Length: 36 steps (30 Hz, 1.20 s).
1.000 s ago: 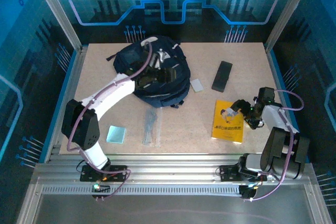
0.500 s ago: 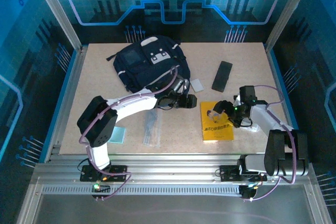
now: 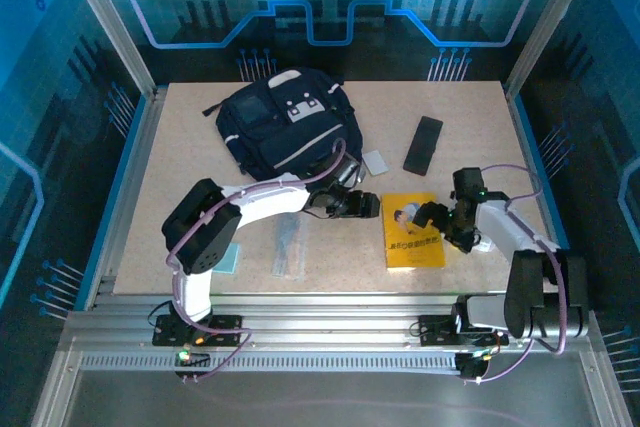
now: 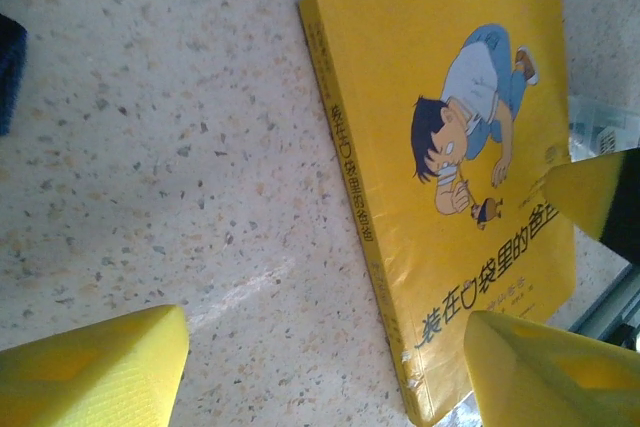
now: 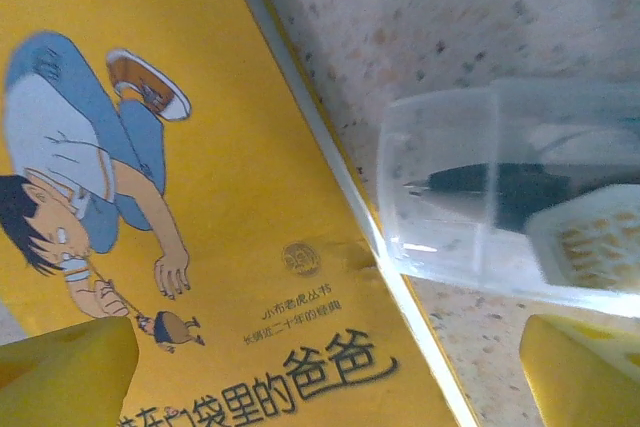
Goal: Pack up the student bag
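Packing looks barely begun: book [image 3: 412,232], black case [image 3: 423,144] and clear strip [image 3: 287,245] lie loose on the bench [image 3: 470,107]. Bag [image 3: 285,132] sits far left, apart from both jaws, the left pair nearer; both gape open, empty, at either edge of the book

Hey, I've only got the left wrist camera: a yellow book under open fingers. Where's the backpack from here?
Observer: The backpack lies at the far left of the table, beyond the left gripper and apart from the book.
Operator: What's that clear thing at the right edge of my picture?
Observer: A clear case with a dark pen inside, one end at the book's edge.
Operator: Anything else lying out?
Observer: A flat black object lies on the table beyond the book.
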### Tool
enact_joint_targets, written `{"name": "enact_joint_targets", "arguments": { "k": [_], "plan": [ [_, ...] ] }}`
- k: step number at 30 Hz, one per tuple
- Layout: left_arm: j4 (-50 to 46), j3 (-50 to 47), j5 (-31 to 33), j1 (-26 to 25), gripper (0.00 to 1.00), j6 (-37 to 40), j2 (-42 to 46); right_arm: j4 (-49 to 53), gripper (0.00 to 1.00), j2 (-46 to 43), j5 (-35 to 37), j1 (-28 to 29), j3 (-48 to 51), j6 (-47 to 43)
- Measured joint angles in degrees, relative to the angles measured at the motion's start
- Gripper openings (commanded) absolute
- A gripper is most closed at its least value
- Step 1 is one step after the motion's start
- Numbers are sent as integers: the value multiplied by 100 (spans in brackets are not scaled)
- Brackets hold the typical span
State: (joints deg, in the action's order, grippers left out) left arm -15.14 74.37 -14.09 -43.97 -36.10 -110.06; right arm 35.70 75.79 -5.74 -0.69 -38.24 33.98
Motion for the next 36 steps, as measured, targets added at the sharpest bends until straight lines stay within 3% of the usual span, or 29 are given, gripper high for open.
{"name": "enact_joint_targets", "arguments": {
  "k": [10,14,18,26,36],
  "plan": [
    [-125,11,-138,-26,67,22,-337,-501,89,-96,-1029,555,74,31],
    [-282,74,-122,-42,66,61,-481,-586,89,-142,-1051,562,61,-2],
    [-448,343,-127,-46,54,157,-678,-708,88,153,-999,562,-42,-127],
    [-612,544,-98,-57,51,212,-841,-879,71,573,-984,695,-201,-302],
    [-824,719,-72,-68,50,212,-935,-831,51,-411,-1421,844,-238,-234]
  ]
}}
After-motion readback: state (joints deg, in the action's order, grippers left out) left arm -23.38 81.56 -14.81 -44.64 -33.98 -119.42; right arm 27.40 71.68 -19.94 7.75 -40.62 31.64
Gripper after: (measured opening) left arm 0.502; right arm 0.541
